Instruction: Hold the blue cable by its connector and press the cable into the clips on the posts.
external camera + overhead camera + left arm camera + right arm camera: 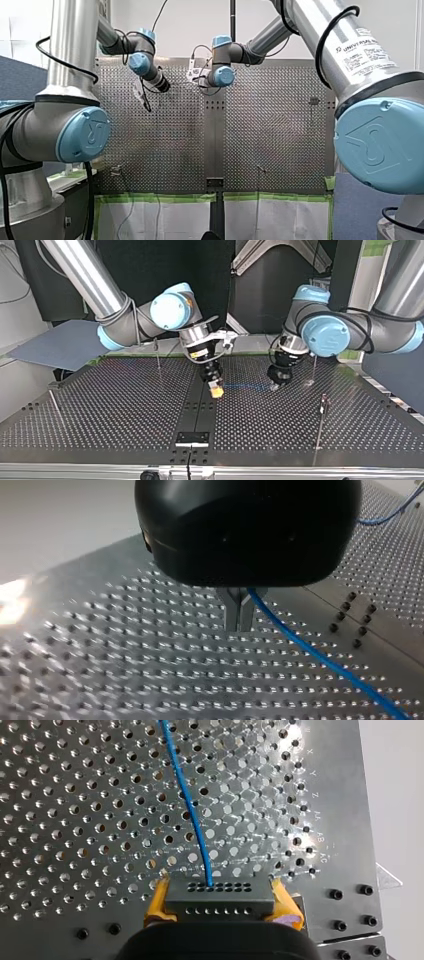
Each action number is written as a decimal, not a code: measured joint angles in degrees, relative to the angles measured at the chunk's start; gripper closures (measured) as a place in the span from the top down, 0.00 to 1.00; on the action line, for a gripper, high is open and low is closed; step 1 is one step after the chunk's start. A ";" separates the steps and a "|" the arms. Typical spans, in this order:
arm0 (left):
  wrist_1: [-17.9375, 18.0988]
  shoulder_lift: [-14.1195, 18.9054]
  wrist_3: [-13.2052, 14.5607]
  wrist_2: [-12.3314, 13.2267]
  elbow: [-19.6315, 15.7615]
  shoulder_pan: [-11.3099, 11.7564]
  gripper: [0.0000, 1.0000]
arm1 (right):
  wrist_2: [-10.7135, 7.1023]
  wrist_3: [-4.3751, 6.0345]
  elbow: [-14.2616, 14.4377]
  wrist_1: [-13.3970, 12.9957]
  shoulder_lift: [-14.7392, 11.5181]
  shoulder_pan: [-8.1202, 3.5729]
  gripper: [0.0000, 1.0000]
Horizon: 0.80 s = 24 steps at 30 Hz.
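Observation:
In the right wrist view, the yellow pads (157, 901) of my right gripper (220, 902) are shut on a dark multi-hole connector (220, 895). The blue cable (190, 805) leaves it and runs ahead over the perforated table (75, 820). In the left wrist view, my left gripper (239, 626) has its metal fingers together on the blue cable (320, 657), just above the plate. In the top view, the right gripper (216, 389) is near the middle. The left gripper (276, 382) is a little to its right, and the cable (245, 386) is stretched low between them.
Thin posts stand on the table: one at the top view's right (321, 410), one behind the left gripper (313, 369), and one at the back left (158, 357). A dark centre strip (200, 412) ends at a small bracket (192, 438). A grey panel (55, 342) lies off the left edge.

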 joint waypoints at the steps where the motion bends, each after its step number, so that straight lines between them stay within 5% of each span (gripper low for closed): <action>1: -0.31 0.44 0.44 -0.44 0.00 0.05 0.04 | -0.01 0.00 0.01 0.02 0.01 0.08 0.00; 24: -5.81 9.85 10.70 -11.89 -2.13 0.63 0.04 | 0.28 -0.15 1.38 -0.52 -0.03 1.08 0.00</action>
